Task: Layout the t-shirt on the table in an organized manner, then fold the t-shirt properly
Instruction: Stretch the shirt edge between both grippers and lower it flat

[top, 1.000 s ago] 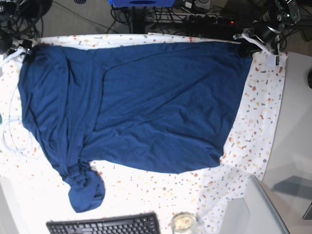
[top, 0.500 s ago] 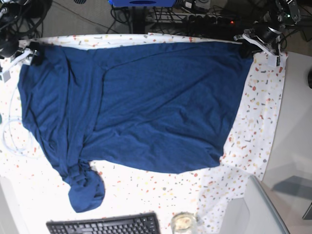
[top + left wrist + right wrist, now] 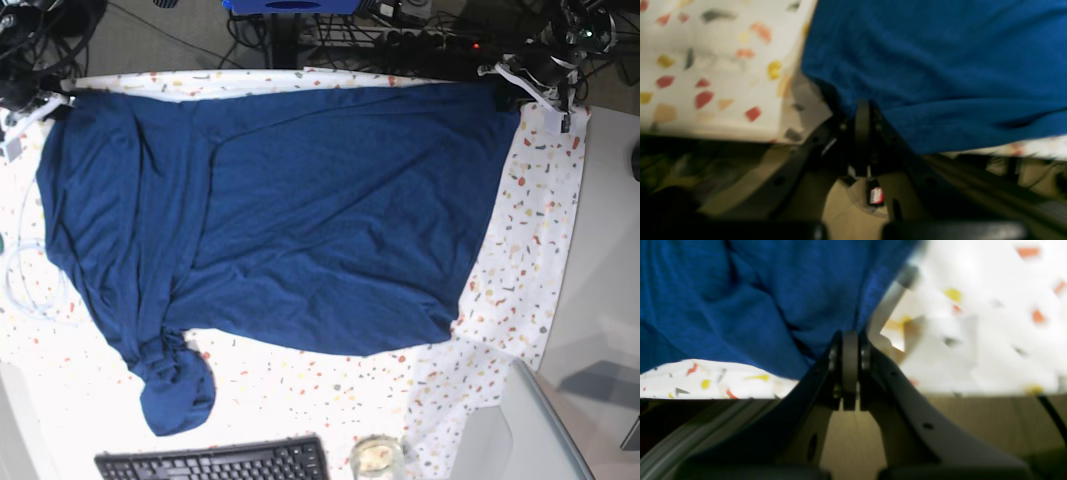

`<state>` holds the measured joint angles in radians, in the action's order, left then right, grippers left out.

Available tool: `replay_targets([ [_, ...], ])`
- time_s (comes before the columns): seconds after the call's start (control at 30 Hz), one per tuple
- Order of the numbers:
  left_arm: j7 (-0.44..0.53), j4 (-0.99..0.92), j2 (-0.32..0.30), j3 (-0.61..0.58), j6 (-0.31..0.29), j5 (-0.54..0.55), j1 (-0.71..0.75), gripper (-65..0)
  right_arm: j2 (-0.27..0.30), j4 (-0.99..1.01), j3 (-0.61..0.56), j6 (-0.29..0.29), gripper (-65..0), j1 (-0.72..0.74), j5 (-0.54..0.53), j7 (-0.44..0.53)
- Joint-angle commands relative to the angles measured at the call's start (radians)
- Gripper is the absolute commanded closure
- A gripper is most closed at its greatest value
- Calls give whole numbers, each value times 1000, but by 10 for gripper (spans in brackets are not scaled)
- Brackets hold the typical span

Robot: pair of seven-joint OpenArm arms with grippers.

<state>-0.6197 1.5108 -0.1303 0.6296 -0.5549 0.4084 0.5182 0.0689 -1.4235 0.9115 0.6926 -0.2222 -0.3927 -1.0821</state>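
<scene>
Currently both grippers pinch far-edge corners of the t-shirt: left gripper jaws pressed together on the fabric, speckled table just beside it; right gripper likewise clamped on its corner. Between them the shirt lies spread flat, one sleeve bunched at the near edge.

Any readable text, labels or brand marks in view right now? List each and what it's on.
None can be read.
Small red and white tag below the left gripper: it has marks, too blurred to read.
Keyboard at the near table edge: key legends too small to read.
T-shirt: plain, no print.
</scene>
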Motion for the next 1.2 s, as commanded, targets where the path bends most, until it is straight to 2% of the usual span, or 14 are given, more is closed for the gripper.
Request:
replay_targets([
  [0.0, 17, 27, -7, 8, -9, -1, 4, 0, 19, -38, 11, 6, -8, 4, -12, -4],
  [0.2, 11, 112, -13, 9, -9, -7, 35, 0, 21, -182, 18, 6, -6, -26, -9, -68],
  [0.43, 10, 213, -7, 9, -9, -6, 81, 0, 21, -195, 16, 6, -6, -44, -7, -114],
  [0.93, 10, 219, -7, 5, -9, -12, 92, 0, 22, -188, 5, 6, -6, -30, 5, -109],
  [1.03, 10, 219, -10, 3, -9, -12, 86, 0, 18, -188, 5, -52, -6, 5, 54, -109],
  [1.17, 10, 219, -9, 0, -9, -10, 75, 0, 13, -191, 5, -61, -6, 28, 70, -117],
])
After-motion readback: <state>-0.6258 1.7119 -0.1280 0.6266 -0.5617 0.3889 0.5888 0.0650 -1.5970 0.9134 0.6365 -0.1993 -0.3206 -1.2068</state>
